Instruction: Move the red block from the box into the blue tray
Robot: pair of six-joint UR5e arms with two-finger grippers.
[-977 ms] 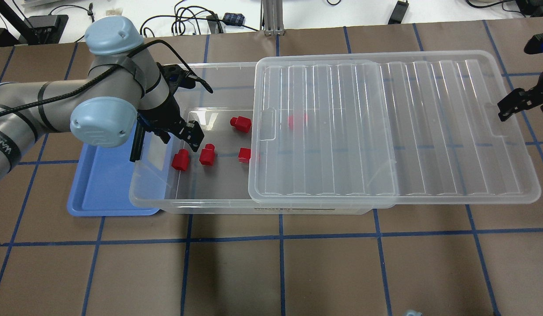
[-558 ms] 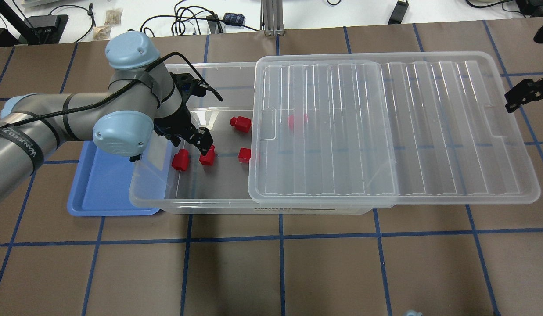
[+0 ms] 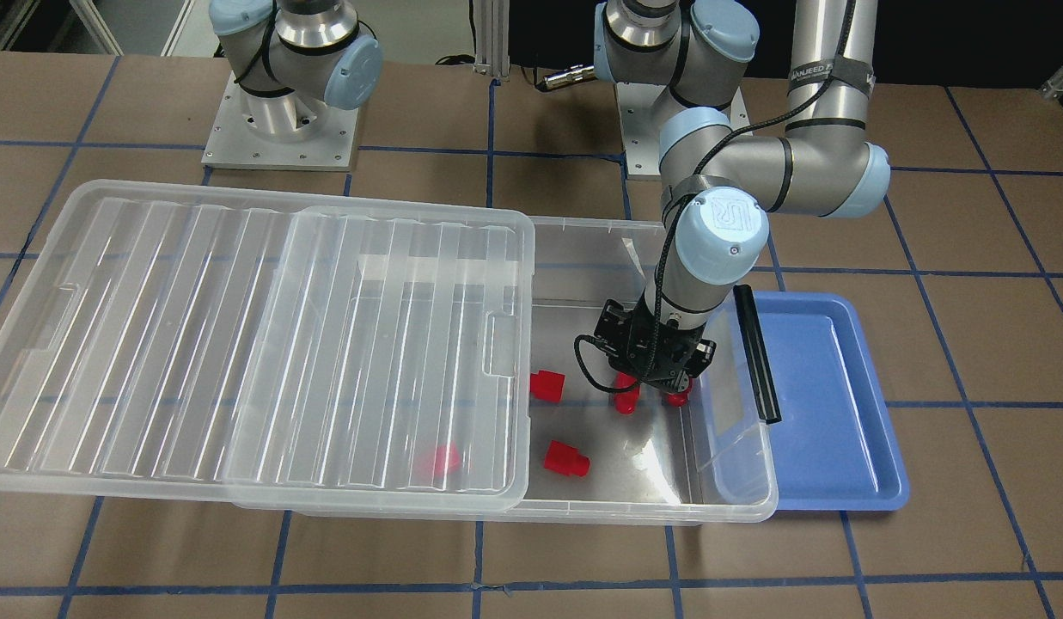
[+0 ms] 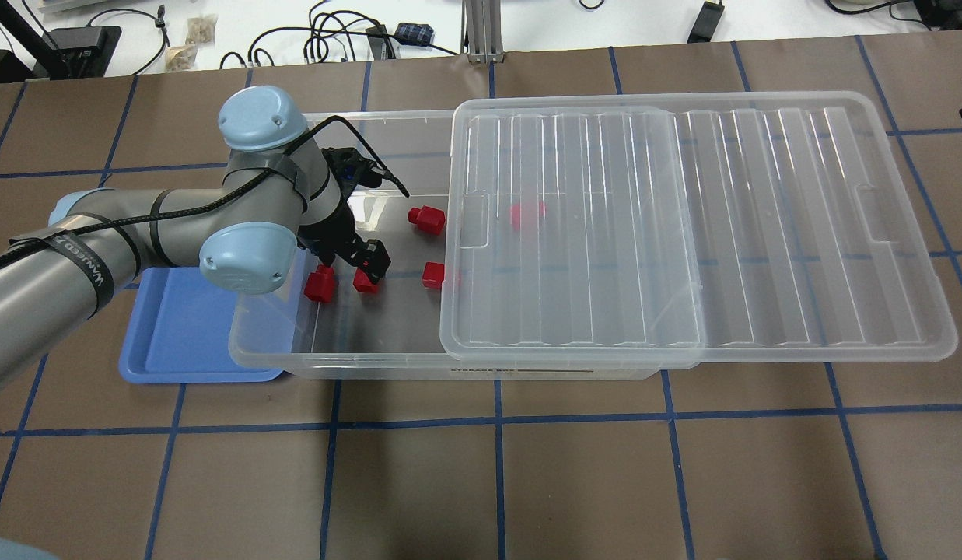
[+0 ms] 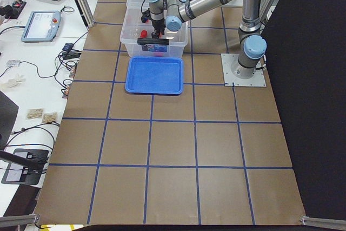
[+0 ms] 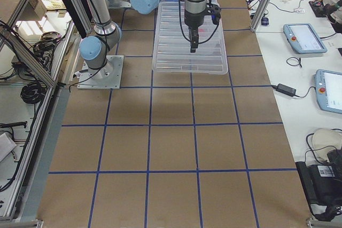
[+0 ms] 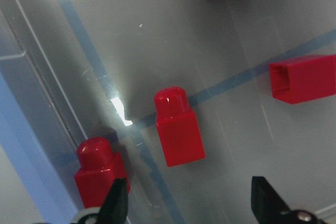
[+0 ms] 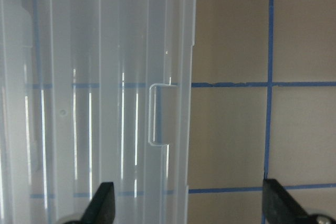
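Several red blocks lie in the open end of the clear box (image 4: 333,362). My left gripper (image 4: 358,263) is inside the box, open and empty, low over two of them (image 4: 320,284) (image 4: 366,280). In the left wrist view the gripper (image 7: 189,203) has one block (image 7: 178,129) lying just ahead of the gap, and a second (image 7: 97,169) by the left fingertip (image 7: 118,198). The blue tray (image 4: 177,334) lies empty against the box's left end. My right gripper (image 8: 191,203) is open and empty, hanging above the end of the lid (image 8: 94,77).
The ribbed clear lid (image 4: 683,225) is slid to the right, covers most of the box and overhangs it; one red block (image 4: 527,215) shows blurred beneath it. A black latch bar (image 3: 754,352) stands on the box's end wall beside the tray. Cables lie beyond the table's far edge.
My left gripper has moved mostly straight down into the box, over the two nearest red blocks. My right gripper has drawn away out of the overhead view.
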